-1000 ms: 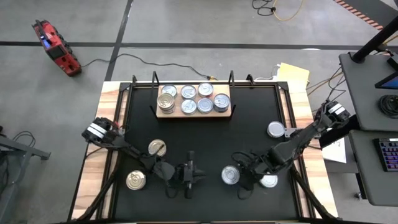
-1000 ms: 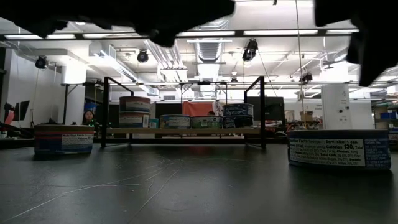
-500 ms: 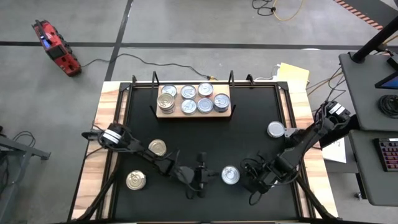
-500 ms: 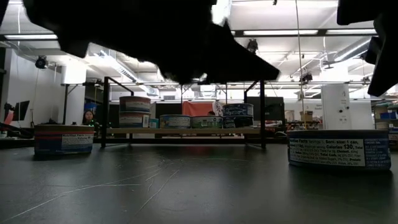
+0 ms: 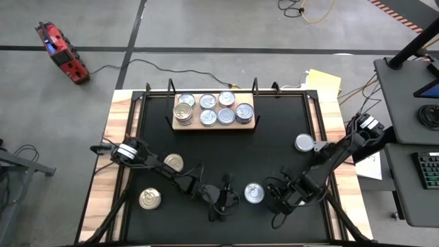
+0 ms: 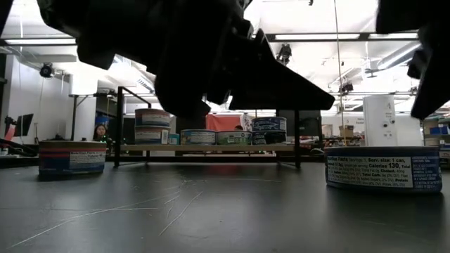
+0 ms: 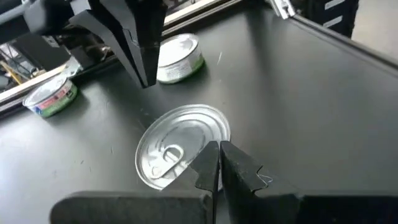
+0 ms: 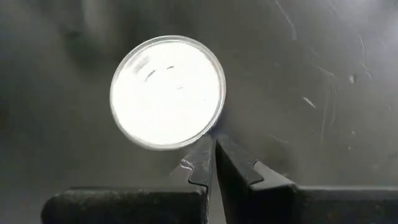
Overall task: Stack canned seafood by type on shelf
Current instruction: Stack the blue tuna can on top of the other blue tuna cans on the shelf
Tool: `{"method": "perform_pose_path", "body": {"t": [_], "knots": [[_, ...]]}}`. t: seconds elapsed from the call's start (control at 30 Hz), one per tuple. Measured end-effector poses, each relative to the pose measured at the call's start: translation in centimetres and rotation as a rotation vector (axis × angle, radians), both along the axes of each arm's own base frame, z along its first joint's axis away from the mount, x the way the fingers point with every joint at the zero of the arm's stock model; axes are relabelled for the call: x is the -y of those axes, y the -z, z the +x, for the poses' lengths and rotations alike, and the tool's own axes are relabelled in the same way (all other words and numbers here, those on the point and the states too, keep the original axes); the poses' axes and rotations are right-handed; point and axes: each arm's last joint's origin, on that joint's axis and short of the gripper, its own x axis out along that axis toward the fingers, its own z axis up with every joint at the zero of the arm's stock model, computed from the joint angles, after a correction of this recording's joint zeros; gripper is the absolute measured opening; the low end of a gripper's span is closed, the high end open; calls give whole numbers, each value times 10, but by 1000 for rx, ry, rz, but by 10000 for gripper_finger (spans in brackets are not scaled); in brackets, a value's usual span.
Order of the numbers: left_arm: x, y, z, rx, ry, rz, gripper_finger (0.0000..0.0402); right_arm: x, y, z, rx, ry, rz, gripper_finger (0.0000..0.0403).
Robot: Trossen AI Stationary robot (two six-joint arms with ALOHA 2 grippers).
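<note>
A light wooden shelf (image 5: pixel 213 126) at the upper middle of the frame carries several silver-topped tins (image 5: pixel 208 101) in two rows. Loose tins lie lower: two gold-topped (image 5: pixel 173 162) at lower left, one silver (image 5: pixel 254 193) at bottom centre, another (image 5: pixel 304 143) at right.

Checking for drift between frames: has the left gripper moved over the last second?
Yes. In the high view the left gripper has travelled rightward across the table, closing in on the loose silver can, which stayed put.
</note>
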Motion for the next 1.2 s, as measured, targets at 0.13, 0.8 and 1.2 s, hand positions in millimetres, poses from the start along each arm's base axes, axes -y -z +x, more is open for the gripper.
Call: {"method": "perform_pose_path", "body": {"t": [0.13, 0.8, 1.2], "knots": [[-1, 0, 0, -1, -10, -16, 0, 2, 5, 4, 4, 130, 48, 13], [3, 12, 10, 29, 8, -37, 0, -25, 2, -8, 46, 237, 274, 13], [2, 28, 15, 3, -94, -8, 0, -20, 6, -7, 99, 241, 204, 80]]}}
